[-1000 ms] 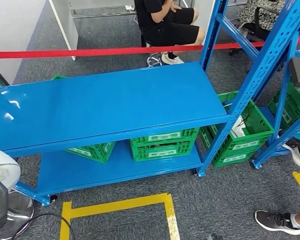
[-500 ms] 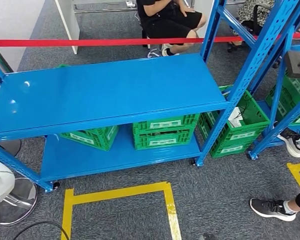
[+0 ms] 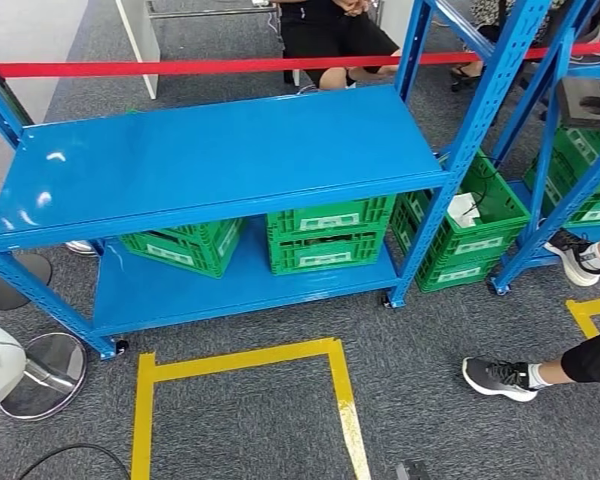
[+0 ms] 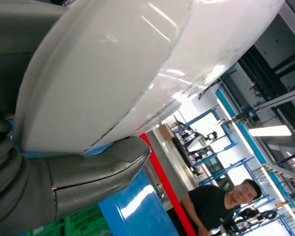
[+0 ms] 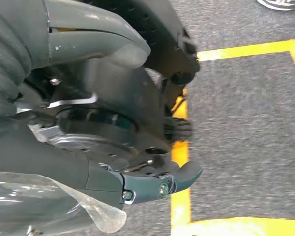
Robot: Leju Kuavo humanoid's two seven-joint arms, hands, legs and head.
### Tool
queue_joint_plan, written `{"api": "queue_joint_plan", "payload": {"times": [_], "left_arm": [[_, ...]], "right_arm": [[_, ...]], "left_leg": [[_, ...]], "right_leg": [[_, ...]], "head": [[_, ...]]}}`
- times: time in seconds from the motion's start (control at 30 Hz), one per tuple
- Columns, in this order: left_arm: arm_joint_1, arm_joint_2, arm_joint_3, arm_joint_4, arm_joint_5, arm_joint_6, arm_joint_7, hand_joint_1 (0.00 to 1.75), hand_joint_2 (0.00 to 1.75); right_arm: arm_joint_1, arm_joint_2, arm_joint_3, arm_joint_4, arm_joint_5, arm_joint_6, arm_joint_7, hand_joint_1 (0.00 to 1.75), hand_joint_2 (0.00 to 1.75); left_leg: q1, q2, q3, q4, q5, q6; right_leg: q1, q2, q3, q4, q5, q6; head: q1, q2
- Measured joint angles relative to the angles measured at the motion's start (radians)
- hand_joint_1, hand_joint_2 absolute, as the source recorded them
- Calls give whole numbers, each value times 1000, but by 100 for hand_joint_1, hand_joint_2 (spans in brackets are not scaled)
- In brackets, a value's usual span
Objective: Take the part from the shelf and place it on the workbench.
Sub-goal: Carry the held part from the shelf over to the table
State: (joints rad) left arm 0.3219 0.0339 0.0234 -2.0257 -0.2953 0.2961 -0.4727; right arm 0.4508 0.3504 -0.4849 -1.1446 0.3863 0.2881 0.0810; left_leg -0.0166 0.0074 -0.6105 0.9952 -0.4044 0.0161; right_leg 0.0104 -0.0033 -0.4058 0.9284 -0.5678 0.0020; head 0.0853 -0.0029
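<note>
A dark grey block with round holes, the part [image 3: 593, 100], lies on the second blue rack at the far right edge of the head view. The long blue shelf [image 3: 214, 160] straight ahead is bare on top. My left hand [image 4: 98, 169] hangs at my side, its grey thumb stretched out under my white body shell, holding nothing. My right hand [image 5: 138, 113] also hangs low over the carpet, thumb and a dark finger [image 5: 175, 179] apart, with nothing in it. Both hands are far from the part.
Green crates [image 3: 331, 235] stand on the lower board and beside the rack [image 3: 470, 235]. A red barrier tape [image 3: 206, 66] runs behind the shelf, with a seated person [image 3: 335, 35] beyond it. A yellow floor marking [image 3: 244, 360] lies in front. A person's shoe [image 3: 501, 376] is at the right.
The whole head picture has shifted: the camera moved, so the shelf now sits higher and the right-hand rack shows more. The person's shoe at the right stepped leftward.
</note>
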Motion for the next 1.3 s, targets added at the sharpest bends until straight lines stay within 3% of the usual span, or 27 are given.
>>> {"api": "queue_joint_plan", "payload": {"times": [0.03, 0.07, 0.17, 0.2, 0.23, 0.27, 0.3, 0.37, 0.43, 0.53, 0.6, 0.7, 0.73, 0.77, 0.8, 0.87, 0.93, 0.97, 1.03, 1.07, 1.1, 1.17, 1.2, 1.23, 1.27, 1.3], "left_arm": [[1, 0, 2, -1, 1, 0, 2, 175, 175], [3, 0, 4, -3, 2, 0, 3, 175, 175], [4, -1, 13, -4, 3, 0, 5, 175, 175], [4, -2, 16, -4, 4, 0, 5, 175, 175], [5, -2, 18, -4, 4, 0, 5, 175, 175], [5, -2, 20, -4, 5, 0, 5, 175, 175], [5, -3, 21, -4, 6, 0, 5, 175, 175], [5, -3, 22, -5, 6, 0, 5, 175, 175], [5, -3, 23, -7, 9, 1, 4, 175, 175], [13, -5, 28, -10, 22, 3, -1, 175, 175], [20, -9, 33, -12, 35, 6, -5, 175, 175], [23, -16, 41, -12, 65, 5, -15, 175, 175], [24, -18, 43, -12, 72, 4, -18, 175, 175], [24, -20, 44, -12, 75, 3, -19, 175, 175], [24, -22, 44, -12, 77, 2, -19, 175, 175], [23, -25, 46, -12, 78, 1, -19, 175, 175], [21, -27, 47, -12, 78, 1, -20, 175, 175], [21, -28, 47, -12, 78, 0, -20, 175, 175], [23, -29, 48, -12, 78, 0, -21, 175, 175], [24, -29, 49, -12, 78, 0, -21, 175, 175], [25, -30, 49, -12, 78, 0, -21, 175, 175], [24, -31, 49, -12, 78, 1, -22, 175, 175], [23, -31, 49, -12, 78, 3, -22, 175, 175], [22, -31, 48, -12, 78, 8, -22, 175, 175], [22, -30, 46, -12, 77, 14, -22, 175, 175], [22, -29, 42, -12, 76, 24, -22, 175, 175]], "right_arm": [[1, 0, -1, 4, 1, 2, 4, 0, 175], [3, 0, -2, 6, 1, 4, 7, 0, 175], [3, 2, -4, 11, 3, 13, 10, 0, 175], [3, 2, -5, 12, 4, 16, 11, 0, 175], [3, 2, -5, 13, 4, 17, 11, 0, 175], [3, 2, -5, 13, 4, 18, 12, 0, 175], [3, 2, -5, 14, 4, 18, 12, 0, 175], [4, 2, -6, 15, 5, 19, 13, 0, 175], [4, 2, -6, 15, 6, 20, 13, 0, 175], [15, 2, -6, 6, 6, 18, 24, 0, 175], [31, 2, -3, -15, 5, 19, 49, 0, 175], [60, 2, 4, -60, 3, 25, 83, 0, 175], [68, 2, 5, -74, 2, 28, 88, 0, 175], [73, 2, 6, -87, 2, 31, 90, 0, 175], [78, 2, 7, -98, 2, 33, 91, 0, 175], [84, 2, 7, -116, 2, 36, 93, 0, 175], [91, 2, 8, -131, 2, 36, 94, 0, 175], [93, 2, 8, -136, 2, 36, 94, 0, 175], [96, 2, 8, -143, 2, 36, 94, 0, 175], [97, 2, 8, -145, 2, 36, 95, 0, 175], [97, 2, 9, -148, 2, 36, 95, 0, 175], [101, 3, 11, -151, 1, 37, 94, 0, 175], [105, 4, 12, -153, -2, 40, 92, 0, 175], [109, 4, 14, -157, -6, 45, 90, 0, 175], [114, 4, 14, -165, -12, 52, 89, 0, 175], [120, 4, 15, -176, -17, 61, 91, 0, 175]], "left_leg": [[2, -2, -7, 6, -8, -7], [3, -4, -14, 25, -35, -13], [13, -7, -44, 182, -183, -33], [17, -7, -50, 242, -211, -38], [21, -7, -47, 279, -214, -42], [24, -7, -30, 283, -194, -45], [28, -6, 1, 253, -164, -48], [32, 0, 88, 126, -122, -56], [31, 6, 145, 20, -130, -54], [28, 0, 143, -11, -134, -36], [30, -7, 126, -15, -122, -16], [25, -20, 95, -9, -101, 7], [22, -26, 83, -6, -93, 10], [19, -33, 72, -3, -86, 12], [15, -42, 61, 0, -79, 12], [9, -62, 43, 3, -65, 12], [8, -82, 30, 6, -47, 6], [11, -93, 23, 6, -37, 0], [15, -113, 7, 6, -20, -13], [15, -105, -2, 12, -29, -20], [14, -87, -13, 31, -57, -27], [20, -38, -37, 125, -154, -44], [26, -25, -47, 190, -196, -53], [32, -20, -52, 249, -212, -62], [38, -18, -48, 286, -202, -70], [44, -15, -31, 295, -168, -77]], "right_leg": [[-2, -3, -9, -1, 10, -4], [-4, -7, -18, -2, 21, -9], [-6, -18, -58, 5, 51, -18], [-6, -21, -72, 11, 59, -18], [-7, -25, -89, 20, 67, -17], [-8, -29, -106, 30, 75, -14], [-11, -32, -124, 41, 81, -11], [-13, -37, -157, 62, 90, -2], [-11, -42, -178, 75, 101, 9], [-12, -45, -194, 80, 115, 24], [-14, -28, -215, 120, 64, 33], [-14, -3, -257, 299, -68, 35], [-13, -1, -261, 345, -82, 33], [-11, 1, -250, 360, -76, 29], [-9, 5, -221, 337, -52, 22], [-4, 40, -126, 205, 0, -2], [-2, 85, -42, 75, 11, -19], [-1, 94, -24, 44, 6, -20], [-1, 72, -24, 25, 17, -16], [-4, 56, -31, 20, 26, -17], [-7, 39, -43, 16, 35, -20], [-10, 5, -67, 13, 47, -24], [-11, -13, -79, 14, 52, -24], [-11, -31, -90, 17, 57, -22], [-12, -48, -100, 21, 62, -19], [-14, -65, -112, 26, 67, -15]], "head": [[0, 0], [-2, 0], [-10, 0], [-11, 0], [-11, 0], [-11, 0], [-11, 0], [-12, 0], [-12, 0], [-12, 0], [-9, 0], [-4, 0], [-3, 0], [-3, 0], [-3, 0], [-4, 0], [-5, 0], [-4, 0], [-2, 0], [-3, 0], [-6, 0], [-12, 0], [-15, 0], [-14, 0], [-15, 0], [-15, 0]]}}
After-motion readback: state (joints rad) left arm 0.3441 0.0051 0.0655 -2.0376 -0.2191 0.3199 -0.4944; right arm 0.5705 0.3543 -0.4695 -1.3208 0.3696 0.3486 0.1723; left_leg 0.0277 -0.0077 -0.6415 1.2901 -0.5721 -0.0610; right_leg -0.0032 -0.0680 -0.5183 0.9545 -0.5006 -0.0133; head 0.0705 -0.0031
